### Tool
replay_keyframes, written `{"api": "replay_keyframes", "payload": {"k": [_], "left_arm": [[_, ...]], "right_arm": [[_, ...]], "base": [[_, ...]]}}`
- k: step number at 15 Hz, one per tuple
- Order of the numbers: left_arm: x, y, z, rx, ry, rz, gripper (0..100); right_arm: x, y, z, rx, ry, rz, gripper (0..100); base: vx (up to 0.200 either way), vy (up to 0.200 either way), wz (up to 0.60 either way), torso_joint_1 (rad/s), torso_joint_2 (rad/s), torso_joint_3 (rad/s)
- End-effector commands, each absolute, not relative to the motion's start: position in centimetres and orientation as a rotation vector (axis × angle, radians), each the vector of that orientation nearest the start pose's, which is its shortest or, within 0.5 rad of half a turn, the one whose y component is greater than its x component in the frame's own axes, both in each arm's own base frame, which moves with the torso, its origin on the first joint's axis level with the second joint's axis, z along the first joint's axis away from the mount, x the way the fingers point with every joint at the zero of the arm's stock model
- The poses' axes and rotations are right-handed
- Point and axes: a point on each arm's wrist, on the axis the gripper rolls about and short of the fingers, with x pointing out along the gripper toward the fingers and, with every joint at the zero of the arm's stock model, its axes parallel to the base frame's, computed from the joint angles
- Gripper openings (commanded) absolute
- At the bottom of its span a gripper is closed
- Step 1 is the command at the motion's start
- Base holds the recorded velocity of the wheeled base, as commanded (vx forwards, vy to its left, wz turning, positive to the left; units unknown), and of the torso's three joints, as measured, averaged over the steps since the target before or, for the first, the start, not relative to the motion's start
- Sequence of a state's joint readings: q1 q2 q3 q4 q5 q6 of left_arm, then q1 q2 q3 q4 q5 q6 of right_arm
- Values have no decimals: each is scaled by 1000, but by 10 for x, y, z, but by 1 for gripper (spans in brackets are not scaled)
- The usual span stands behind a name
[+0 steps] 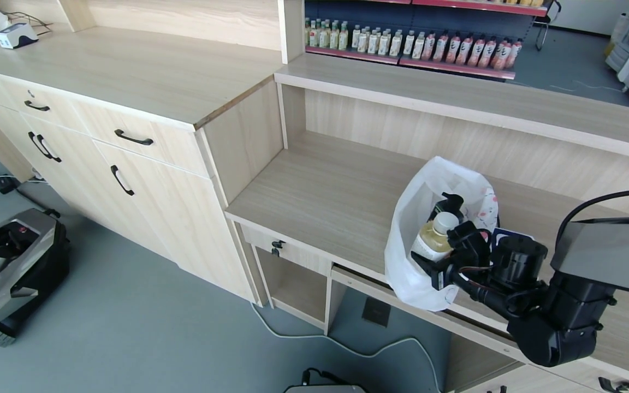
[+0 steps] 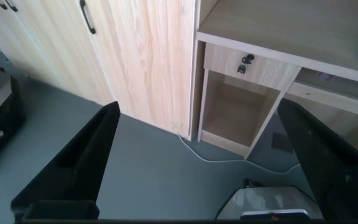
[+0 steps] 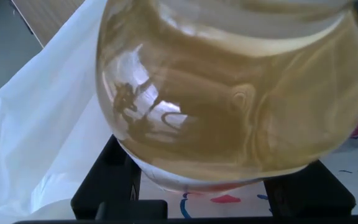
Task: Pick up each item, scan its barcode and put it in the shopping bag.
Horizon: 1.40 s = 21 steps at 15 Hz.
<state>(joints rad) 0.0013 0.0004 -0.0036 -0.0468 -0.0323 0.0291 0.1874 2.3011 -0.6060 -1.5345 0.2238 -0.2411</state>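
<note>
A white plastic shopping bag (image 1: 415,218) stands on the lower wooden counter (image 1: 325,191), close to its front edge. My right gripper (image 1: 438,238) is at the bag's mouth, opening around a clear bottle (image 1: 445,222) with a white cap and yellowish drink. The right wrist view has that bottle (image 3: 229,93) close between the black fingers (image 3: 114,186), with the bag's plastic (image 3: 42,137) beside and below it. My left gripper (image 2: 199,124) hangs high over the grey floor in front of the cabinet, its fingers (image 2: 73,168) wide apart and holding nothing.
A drawer cabinet (image 1: 129,142) with a higher top stands left of the counter. A small white device (image 1: 15,35) sits at its far left corner. A raised ledge (image 1: 456,93) runs behind the bag. A cable (image 1: 347,344) and a grey-black machine (image 1: 9,273) lie on the floor.
</note>
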Motion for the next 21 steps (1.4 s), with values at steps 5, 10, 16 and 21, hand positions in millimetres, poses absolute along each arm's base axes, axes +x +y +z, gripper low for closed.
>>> {"api": "replay_keyframes", "payload": {"k": [5,10,16,21], "left_arm": [[-23,-1,81,30,-51,-30,100],[-23,-1,81,30,-51,-30,100],[-23,-1,81,30,-51,-30,100],[-23,-1,81,30,-51,-30,100]], "right_arm": [[345,67,40,-218,94,412,100],[295,54,147,-153,62,391,100],[226,-9,196,-399,24,166,100],[178,-28,236,-338,-10,-24,100]], "base": [[0,0,0,0,0,0],[0,0,0,0,0,0],[0,0,-100,0,1,0],[0,0,-600,5,0,1]]}}
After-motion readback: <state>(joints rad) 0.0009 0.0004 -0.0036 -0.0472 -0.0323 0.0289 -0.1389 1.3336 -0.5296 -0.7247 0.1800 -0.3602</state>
